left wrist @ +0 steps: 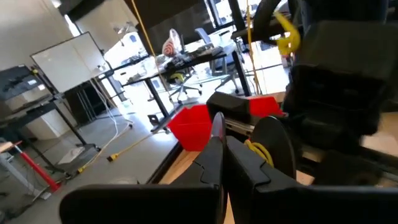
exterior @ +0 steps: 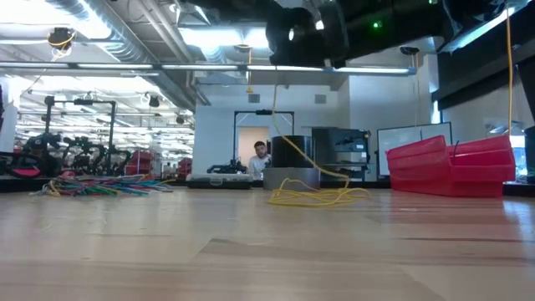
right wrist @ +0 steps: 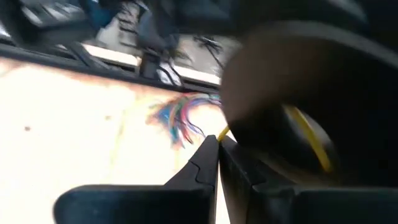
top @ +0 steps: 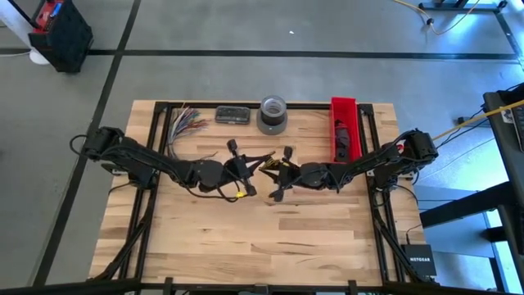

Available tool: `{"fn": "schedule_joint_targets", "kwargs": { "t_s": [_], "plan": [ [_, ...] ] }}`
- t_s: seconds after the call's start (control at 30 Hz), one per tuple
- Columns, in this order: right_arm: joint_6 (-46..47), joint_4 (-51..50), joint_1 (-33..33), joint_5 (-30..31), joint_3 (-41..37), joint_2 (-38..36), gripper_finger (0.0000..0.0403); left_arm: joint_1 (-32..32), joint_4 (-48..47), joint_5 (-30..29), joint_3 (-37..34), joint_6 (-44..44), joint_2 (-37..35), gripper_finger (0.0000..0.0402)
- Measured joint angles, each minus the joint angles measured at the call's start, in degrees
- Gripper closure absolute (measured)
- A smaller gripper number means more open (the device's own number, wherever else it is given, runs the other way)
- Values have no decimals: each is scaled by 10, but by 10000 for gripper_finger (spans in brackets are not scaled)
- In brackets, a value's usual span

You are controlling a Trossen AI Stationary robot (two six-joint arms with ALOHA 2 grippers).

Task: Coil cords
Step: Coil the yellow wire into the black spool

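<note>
A thin yellow cord (exterior: pixel 292 142) hangs from my two grippers, which meet tip to tip above the table's middle. Its lower part lies in loose loops (exterior: pixel 318 196) on the wood. My left gripper (top: pixel 260 163) comes level from the left and is shut. My right gripper (top: pixel 273 166) comes from the right, shut, with a bit of yellow cord (right wrist: pixel 222 132) at its fingertips. Close ahead of both wrist cameras stands a dark round shape (right wrist: pixel 292 118) with yellow cord (left wrist: pixel 256 149) curved against it; what it is stays unclear. My left gripper is shut close beside the yellow cord (left wrist: pixel 256 149), but I cannot tell whether it touches it. My right gripper pinches the yellow cord (right wrist: pixel 222 132) between its two fingers, coming nearly level from the table's right. The cord hangs slack below, its lower loops on the table.
A fan of multicoloured wires (top: pixel 187 123) lies at the far left. A small dark box (top: pixel 232 115), a grey tape roll (top: pixel 273 115) and a red bin (top: pixel 345 129) line the far edge. Bare wood (top: pixel 246 246) stretches toward the near edge. A person (exterior: pixel 261 155) sits far behind.
</note>
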Motion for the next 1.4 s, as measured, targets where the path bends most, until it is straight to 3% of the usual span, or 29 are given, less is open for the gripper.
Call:
{"fn": "schedule_joint_targets", "kwargs": {
  "t_s": [0.2,0.53,0.87,1.03,1.2,1.4],
  "plan": [
    [0,-16,1,41,1,-10,388,-24,0,-62,0,49,-7,401],
    [7,-112,1,53,1,-60,380,-27,0,-68,0,52,-7,401],
    [26,-279,0,48,-1,-138,246,-34,6,-70,2,62,-10,401],
    [32,-373,0,7,-1,-193,215,-43,5,-76,1,68,-18,400],
    [32,-295,-12,-85,-25,-181,215,-54,2,-89,1,81,-34,400],
    [31,-132,-61,-188,-59,-86,220,-63,0,-92,1,86,-43,400]
  ]
}}
